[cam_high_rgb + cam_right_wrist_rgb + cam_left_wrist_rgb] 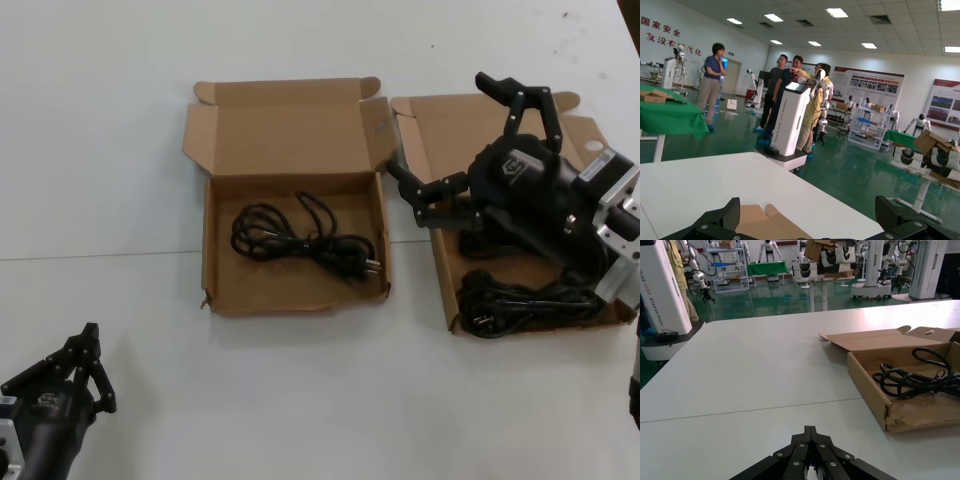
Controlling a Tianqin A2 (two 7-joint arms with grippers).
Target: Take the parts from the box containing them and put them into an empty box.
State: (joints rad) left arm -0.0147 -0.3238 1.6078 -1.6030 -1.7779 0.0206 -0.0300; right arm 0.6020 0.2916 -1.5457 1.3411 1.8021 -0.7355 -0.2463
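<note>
One cable [305, 235] lies in the empty box [225, 290]. Right gripper [455, 140], fingers spread, hovers over the box containing them [440, 125]; cables [520, 305] remain beneath. Left gripper [88, 368], fingers together, idles apart.

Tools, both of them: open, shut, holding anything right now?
Left tool: shut, holding nothing, parked low above the table.
Right tool: open, empty, above the box with cables.
</note>
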